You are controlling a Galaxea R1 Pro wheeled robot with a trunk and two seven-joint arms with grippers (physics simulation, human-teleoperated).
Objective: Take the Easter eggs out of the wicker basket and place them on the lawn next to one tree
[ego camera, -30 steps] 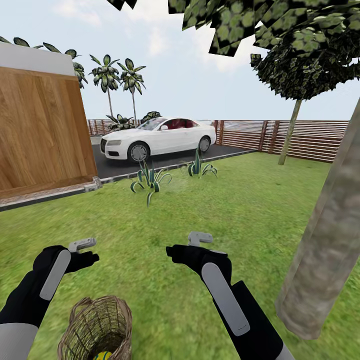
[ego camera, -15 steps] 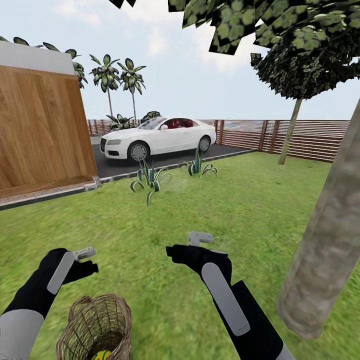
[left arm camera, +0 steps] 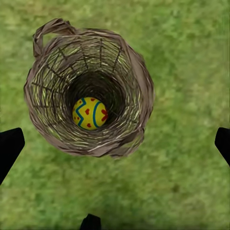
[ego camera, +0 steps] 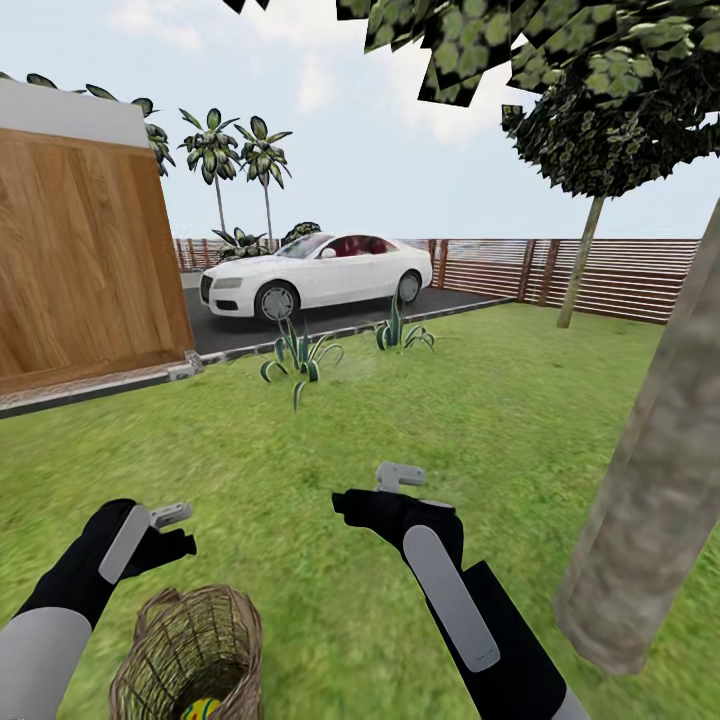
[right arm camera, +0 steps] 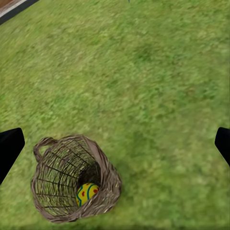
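Left hand: the left hand [ego camera: 172, 515] hangs just above and behind the wicker basket [ego camera: 190, 650], over the lawn [ego camera: 480, 420]; in its wrist view the dark fingertips [left arm camera: 9, 146] sit far apart at the frame edges, so it is wide open and holds nothing.
Right hand: the right hand [ego camera: 400, 476] hovers over bare grass between the basket and the tree [ego camera: 650, 500]; its fingertips [right arm camera: 9, 146] are likewise spread wide, empty.
Hidden or cut off: the head view crops the basket at the bottom edge, and only a sliver of an egg shows there. The tree's trunk runs out of frame on the right. Each wrist view shows just the dark tips of the fingers.
Easter egg: one Easter egg [left arm camera: 89, 113] lies at the bottom of the basket – yellow, with blue zigzag lines and small red marks. Whether others lie under it I cannot tell.
Basket: round, of loose light-brown twigs with a thick braided rim and a small loop at one side; it stands upright on the grass.
Surroundings: spiky plants [ego camera: 300, 360] edge the dark driveway [ego camera: 330, 325], where a white car [ego camera: 315, 275] is parked – all well away from the hands. A wooden wall [ego camera: 85, 265] stands at the left, a slatted fence [ego camera: 610, 280] behind.
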